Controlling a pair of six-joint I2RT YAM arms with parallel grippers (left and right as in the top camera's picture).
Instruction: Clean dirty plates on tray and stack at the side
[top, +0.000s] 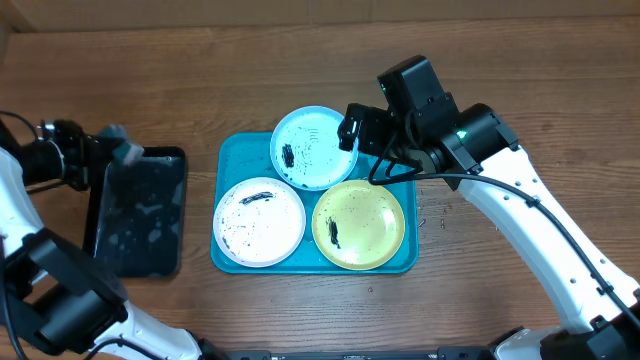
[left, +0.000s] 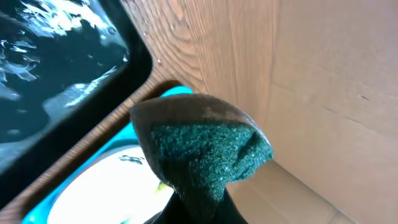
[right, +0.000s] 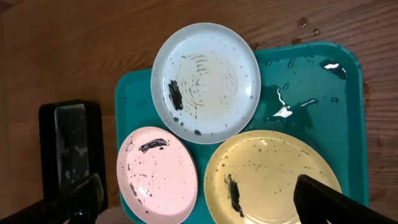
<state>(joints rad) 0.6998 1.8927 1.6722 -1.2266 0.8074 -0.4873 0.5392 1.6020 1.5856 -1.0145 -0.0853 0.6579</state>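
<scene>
The turquoise tray (top: 228, 160) holds three dirty plates: a light blue plate (top: 315, 148) at the back, a white plate (top: 258, 222) at the front left and a yellow-green plate (top: 358, 225) at the front right, all with black smears and specks. My right gripper (top: 350, 128) is open and empty, hovering above the light blue plate's right edge. In the right wrist view its fingers (right: 198, 186) spread wide over the black tray and yellow-green plate (right: 273, 174). My left gripper (top: 120, 150) is shut on a green sponge (left: 205, 152), left of the tray.
A smaller black tray (top: 140, 212) with water in it lies left of the turquoise tray, under my left gripper. Water drops lie on the turquoise tray's right side (right: 311, 74) and on the wood beside it.
</scene>
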